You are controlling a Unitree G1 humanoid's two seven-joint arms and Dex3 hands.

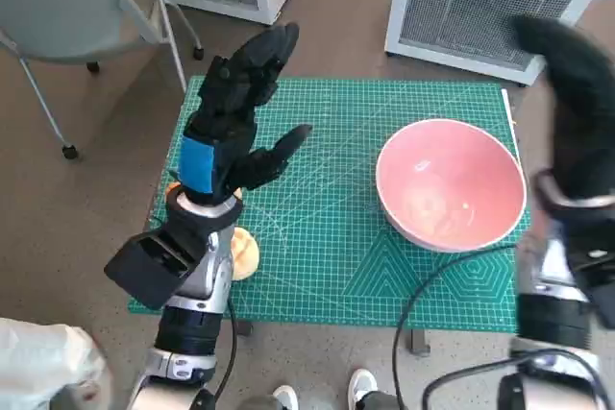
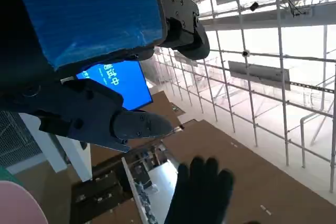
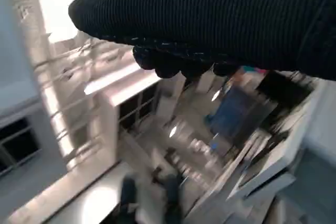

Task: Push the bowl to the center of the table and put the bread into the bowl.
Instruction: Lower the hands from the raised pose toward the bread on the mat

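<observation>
Pink bowl (image 1: 450, 185) sits on the green cutting mat (image 1: 327, 256), toward its right edge. The bread (image 1: 244, 253) lies at the mat's left edge, partly hidden under the left forearm. Left hand (image 1: 233, 112) is raised above the mat, fingers spread, holding nothing. Right hand (image 1: 577, 103) hovers beyond the bowl's right side; its finger state cannot be determined.

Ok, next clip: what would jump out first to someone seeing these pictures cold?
The pink bowl, empty, on the right part of the green cutting mat, near its right edge. Then the left hand with its blue tape, raised over the mat's left side, fingers spread, holding nothing. The bread peeks out beside that forearm at the mat's left near edge.
</observation>
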